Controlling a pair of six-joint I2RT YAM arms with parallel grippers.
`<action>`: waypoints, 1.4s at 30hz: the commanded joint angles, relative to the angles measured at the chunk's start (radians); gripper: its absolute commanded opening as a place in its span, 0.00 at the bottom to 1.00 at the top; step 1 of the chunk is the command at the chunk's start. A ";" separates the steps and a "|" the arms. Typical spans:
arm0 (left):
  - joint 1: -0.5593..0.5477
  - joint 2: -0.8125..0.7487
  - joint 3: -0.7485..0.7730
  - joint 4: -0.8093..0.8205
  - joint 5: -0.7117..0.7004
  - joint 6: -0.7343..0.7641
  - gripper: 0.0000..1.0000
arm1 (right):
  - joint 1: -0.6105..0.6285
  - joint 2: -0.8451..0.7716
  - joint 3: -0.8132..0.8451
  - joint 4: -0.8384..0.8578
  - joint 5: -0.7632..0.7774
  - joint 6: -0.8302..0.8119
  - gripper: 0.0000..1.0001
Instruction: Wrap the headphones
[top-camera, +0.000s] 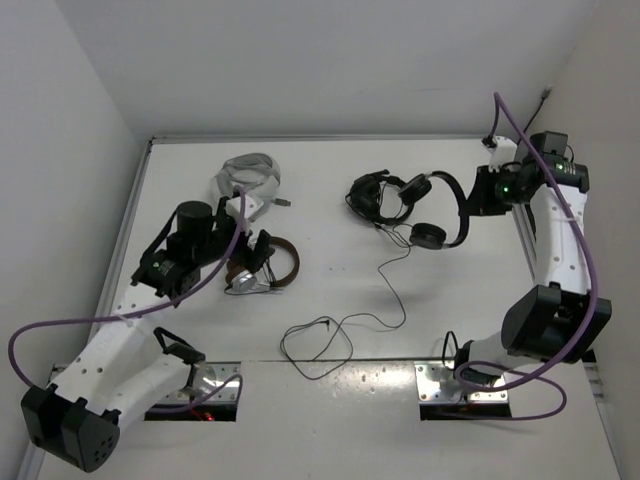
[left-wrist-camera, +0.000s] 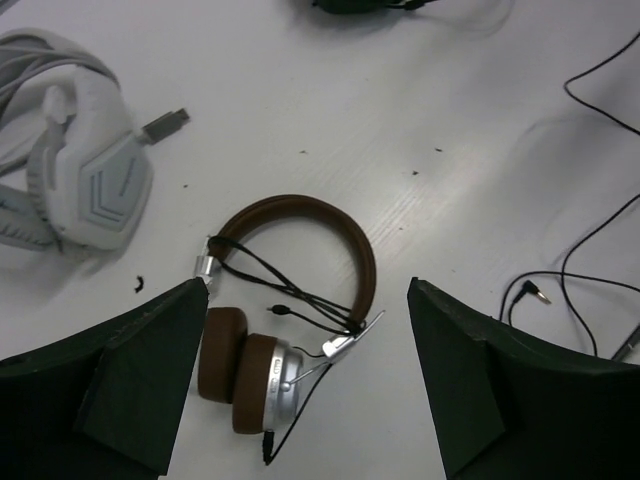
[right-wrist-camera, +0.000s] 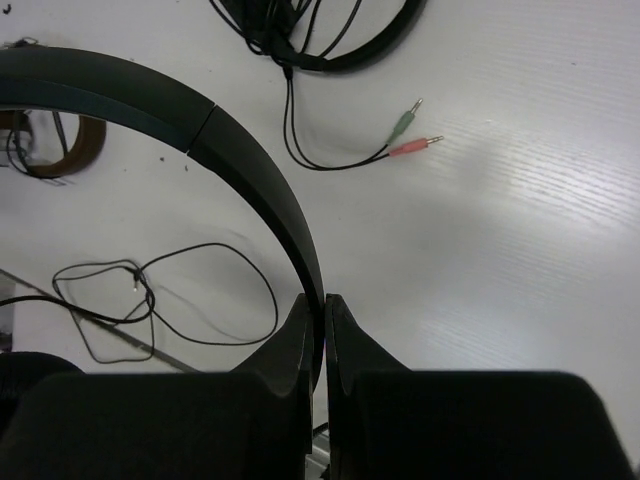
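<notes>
The slim black headphones (top-camera: 440, 212) hang in the air at the back right, with their two small ear pads toward the table's middle. My right gripper (top-camera: 478, 196) is shut on their thin headband (right-wrist-camera: 240, 160), which passes between the fingertips in the right wrist view (right-wrist-camera: 323, 305). Their long thin black cable (top-camera: 340, 325) trails loosely to the table's front middle and also shows in the right wrist view (right-wrist-camera: 200, 290). Its plug (left-wrist-camera: 530, 291) shows in the left wrist view. My left gripper (top-camera: 255, 255) is open and empty above the brown-and-silver headphones (left-wrist-camera: 290, 310).
Bulkier black headphones (top-camera: 372, 195) lie just left of the slim ones, their red and green plugs (right-wrist-camera: 415, 140) on the table. A white headset (top-camera: 245, 180) lies at the back left. Metal plates (top-camera: 440, 380) sit at the front edge.
</notes>
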 joint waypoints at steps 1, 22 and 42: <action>-0.048 -0.026 -0.028 0.035 0.067 -0.040 0.86 | -0.019 0.005 0.065 -0.045 -0.099 0.048 0.00; -0.609 0.265 -0.072 0.269 -0.057 -0.009 0.71 | -0.021 -0.013 0.062 -0.027 0.113 0.095 0.00; -0.734 0.704 0.037 0.502 -0.016 0.037 0.62 | -0.021 0.005 0.070 -0.027 0.122 0.095 0.00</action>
